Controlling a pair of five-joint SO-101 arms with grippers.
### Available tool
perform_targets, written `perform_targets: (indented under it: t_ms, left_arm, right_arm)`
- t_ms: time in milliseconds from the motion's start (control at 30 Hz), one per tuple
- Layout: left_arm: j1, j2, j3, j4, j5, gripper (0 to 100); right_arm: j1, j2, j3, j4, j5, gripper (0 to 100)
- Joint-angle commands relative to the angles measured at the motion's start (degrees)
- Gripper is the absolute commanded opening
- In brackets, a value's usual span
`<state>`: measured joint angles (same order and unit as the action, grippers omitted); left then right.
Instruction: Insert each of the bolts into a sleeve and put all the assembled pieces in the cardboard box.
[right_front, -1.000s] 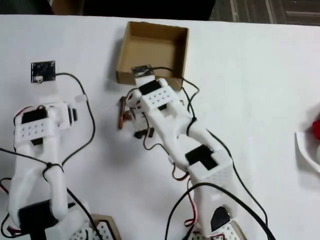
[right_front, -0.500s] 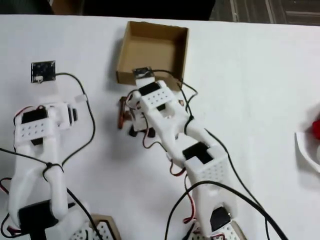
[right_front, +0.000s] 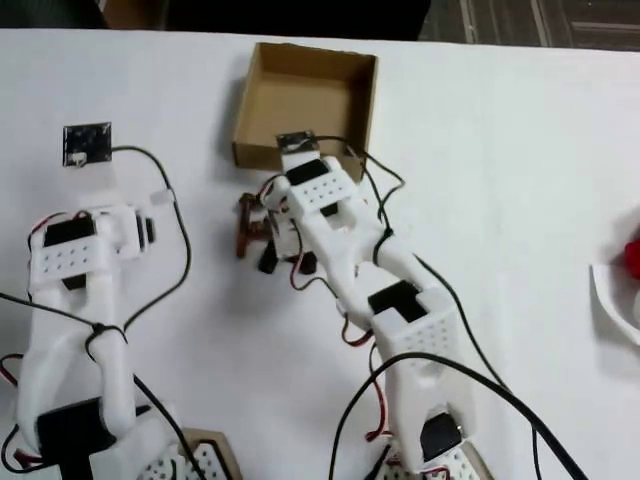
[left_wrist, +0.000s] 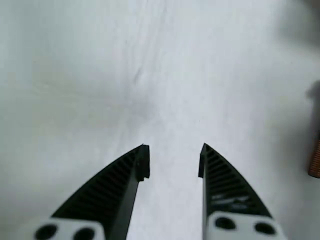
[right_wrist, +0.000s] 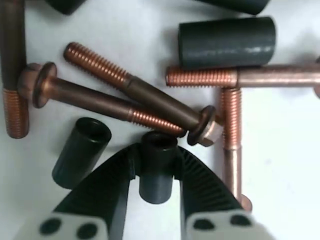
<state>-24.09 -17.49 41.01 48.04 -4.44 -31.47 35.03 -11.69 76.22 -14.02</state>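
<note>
the right gripper (right_wrist: 157, 152) has its fingers closed on a sleeve (right_wrist: 157, 172), so lift it straight up, clear of the bolts (right_wrist: 125, 102) just beside it; the left gripper (left_wrist: 172, 161) sits open, empty.

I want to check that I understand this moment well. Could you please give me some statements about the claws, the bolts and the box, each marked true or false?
1. No assembled piece lies in the cardboard box. True.
2. The left claw holds a bolt. False: it is open over the bare table and holds nothing.
3. The right claw has a black sleeve between its fingers. True.
4. The two crossed bolts next to that sleeve are already inside sleeves. False: they lie bare on the table, one over the other.
</note>
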Motion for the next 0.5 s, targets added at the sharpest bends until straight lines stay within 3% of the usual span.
perform_targets:
  t_ms: [0, 267, 467]
  left_arm:
    - [-0.2, -0.2, -1.9, -1.1, -0.1, 19]
    - [4.7, -0.1, -1.9, -2.7, -0.1, 19]
    - [14.8, 4.1, -3.0, -10.9, 0.4, 19]
  right_arm:
    - [0.0, -4.7, 0.0, 1.7, 0.7, 2.1]
    - [-1.1, -35.2, 18.8, -4.9, 11.9, 2.1]
    - [6.8, -55.7, 39.2, -13.7, 21.0, 2.0]
